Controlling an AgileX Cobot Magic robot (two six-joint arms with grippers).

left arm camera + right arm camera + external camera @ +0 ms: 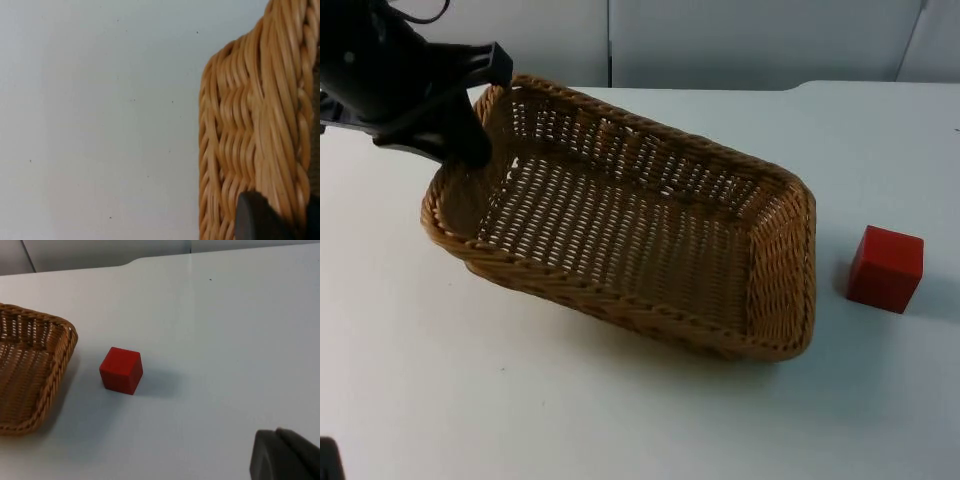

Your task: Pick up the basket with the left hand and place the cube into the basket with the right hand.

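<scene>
Left gripper [470, 150] is clamped on the far-left rim of the basket [650, 240], which sits tilted and partly lifted — so you still have the cube [886, 268] to load, as it rests on the table [620, 420] just right of the basket, with the right gripper [285, 460] waiting near it, grip state indeterminable.
</scene>
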